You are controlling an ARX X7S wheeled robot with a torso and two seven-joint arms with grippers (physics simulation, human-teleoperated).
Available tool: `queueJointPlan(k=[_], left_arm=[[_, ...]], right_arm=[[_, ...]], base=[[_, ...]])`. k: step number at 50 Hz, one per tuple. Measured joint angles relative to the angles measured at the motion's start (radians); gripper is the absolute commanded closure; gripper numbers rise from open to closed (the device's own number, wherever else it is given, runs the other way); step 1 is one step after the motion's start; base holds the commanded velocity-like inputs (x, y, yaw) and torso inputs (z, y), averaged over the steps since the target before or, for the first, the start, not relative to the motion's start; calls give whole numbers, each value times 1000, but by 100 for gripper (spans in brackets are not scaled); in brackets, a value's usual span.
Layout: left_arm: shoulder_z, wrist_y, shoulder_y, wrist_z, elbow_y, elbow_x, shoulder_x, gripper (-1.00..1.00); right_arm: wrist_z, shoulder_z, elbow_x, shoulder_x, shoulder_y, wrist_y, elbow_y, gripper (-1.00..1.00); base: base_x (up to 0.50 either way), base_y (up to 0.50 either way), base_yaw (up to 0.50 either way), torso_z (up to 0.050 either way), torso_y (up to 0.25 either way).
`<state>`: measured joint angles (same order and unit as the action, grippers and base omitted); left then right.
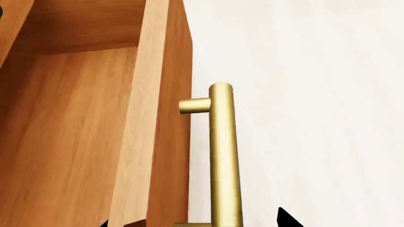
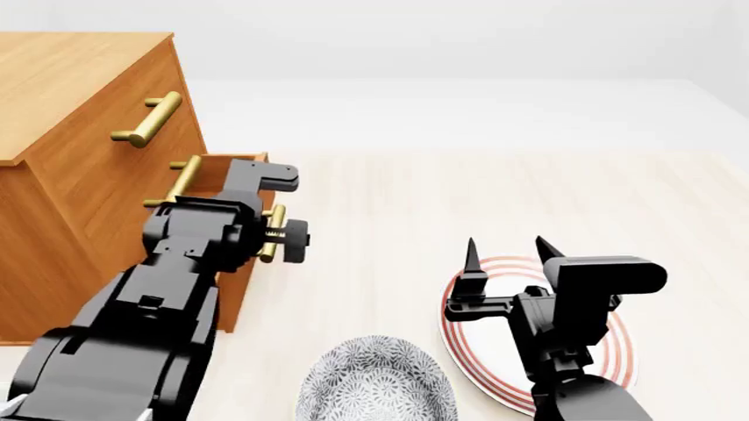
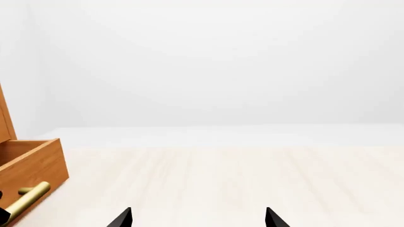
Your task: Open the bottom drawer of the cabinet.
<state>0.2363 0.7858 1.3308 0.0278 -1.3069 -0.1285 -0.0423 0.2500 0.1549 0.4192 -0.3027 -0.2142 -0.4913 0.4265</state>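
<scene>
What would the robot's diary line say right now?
bottom drawer: pulled partly out of cabinet | left gripper: at brass handle, grip unclear | right gripper: open over plate

Bright, even, diffuse illumination in all three views; rendered frames are sharp throughout.

No glare, blur or edge distortion is visible. Shadows are soft: faint shading lies on the floor [image 2: 492, 202] beside the cabinet [image 2: 70, 175], and the handle [image 1: 222, 156] shows a smooth highlight-to-shade gradient along its bar. The white background is near-featureless.
</scene>
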Motion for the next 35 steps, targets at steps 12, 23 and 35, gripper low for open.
queueJointPlan(k=[12, 23, 35], left_arm=[[5, 4, 5, -51, -2, 9, 23, -100], [200, -7, 14, -54, -2, -224, 31, -100], [455, -38, 22, -42, 1, -529, 34, -100]], right_arm=[[7, 3, 6, -5, -6, -9, 9, -100], [13, 7, 10, -10, -13, -14, 14, -100], [15, 11, 12, -13, -15, -12, 11, -100]], base=[[0, 0, 0, 0, 0], [0, 0, 0, 0, 0], [0, 0, 0, 0, 0]])
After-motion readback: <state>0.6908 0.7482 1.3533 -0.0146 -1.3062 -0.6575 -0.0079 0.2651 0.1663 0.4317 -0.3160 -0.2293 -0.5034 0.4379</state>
